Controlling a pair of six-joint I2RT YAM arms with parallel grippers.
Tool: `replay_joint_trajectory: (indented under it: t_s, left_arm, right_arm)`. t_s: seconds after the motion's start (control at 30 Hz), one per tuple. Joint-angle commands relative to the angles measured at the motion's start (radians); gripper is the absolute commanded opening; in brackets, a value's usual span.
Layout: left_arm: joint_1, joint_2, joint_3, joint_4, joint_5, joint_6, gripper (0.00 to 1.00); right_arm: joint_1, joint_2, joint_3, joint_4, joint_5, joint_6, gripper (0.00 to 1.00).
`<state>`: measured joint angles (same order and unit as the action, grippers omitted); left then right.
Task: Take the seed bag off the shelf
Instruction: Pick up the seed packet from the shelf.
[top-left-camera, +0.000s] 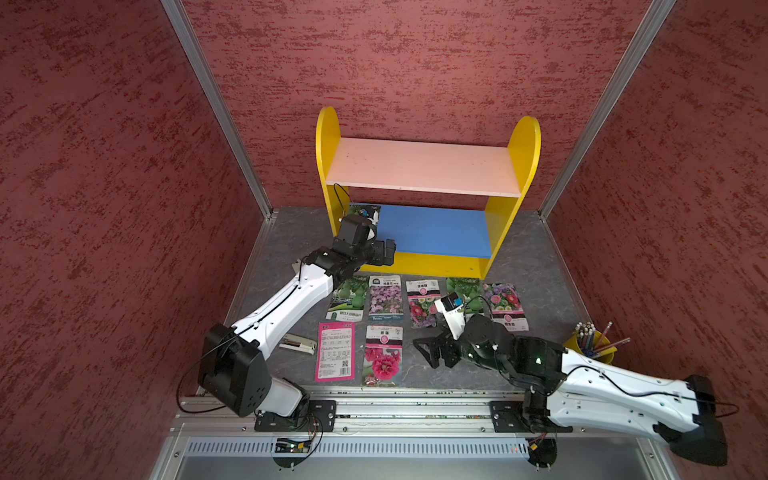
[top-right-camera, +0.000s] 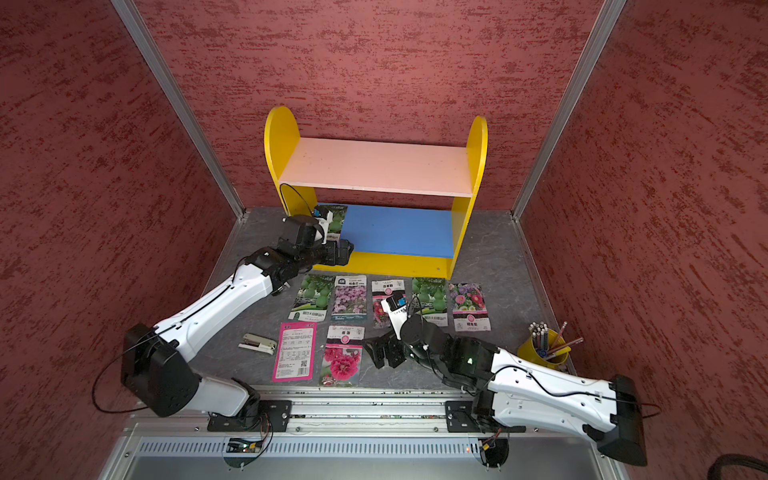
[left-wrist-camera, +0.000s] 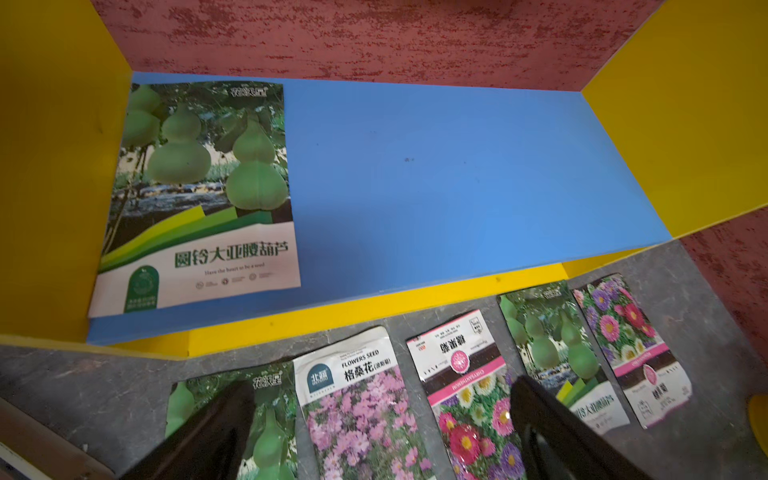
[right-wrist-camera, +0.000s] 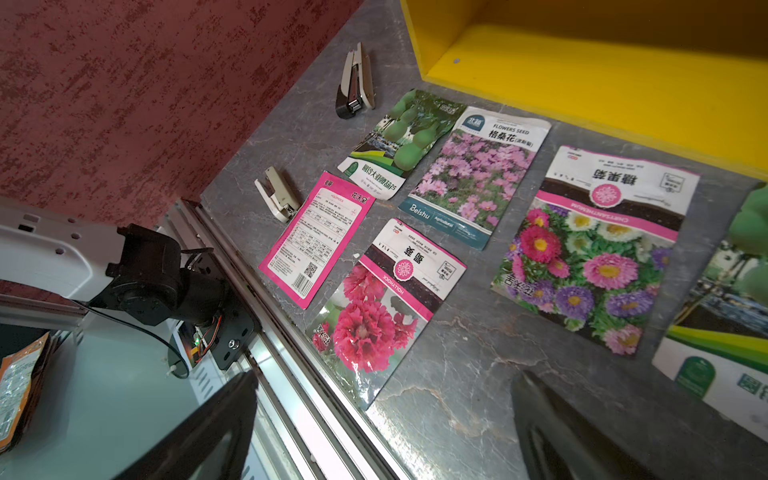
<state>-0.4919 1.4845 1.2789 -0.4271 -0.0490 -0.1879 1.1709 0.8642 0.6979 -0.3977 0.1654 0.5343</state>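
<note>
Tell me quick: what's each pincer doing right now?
Left pincer: open, empty; the seed bag lies on the shelf.
Right pincer: open, empty.

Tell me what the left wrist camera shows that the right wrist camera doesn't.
Only the left wrist: the gourd seed bag lying flat on the blue lower board of the shelf. Only the right wrist: a pink packet lying back-up and the hollyhock packet. Both: the pink cosmos packet, the chrysanthemum packet and the shelf's yellow front edge.
</note>
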Motion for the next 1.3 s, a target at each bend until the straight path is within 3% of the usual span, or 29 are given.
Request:
replay_joint_trajectory:
  t_s: [0.0,0.37,0.77,1.27]
  left_arm:
    - [0.018,0.051,0.072,0.043,-0.070,0.069,1.00]
    - [0.090,0.276,0.269,0.014,-0.074,0.100,1.00]
    - [0.108,0.465,0.404,0.052,-0.250,0.171,1.00]
    - [0.135,0.541,0.449,0.045,-0.269,0.163,1.00]
  right_arm:
    - [0.001,-0.024,-0.023,-0.026,0.066,-0.004,0.98]
    - [-0.005,-0.003,-0.040,-0.012,0.093,0.011,0.99]
    - [-0.005,-0.014,-0.058,-0.018,0.111,0.018,0.98]
    - [-0.010,-0.023,-0.062,-0.037,0.129,0.023,0.98]
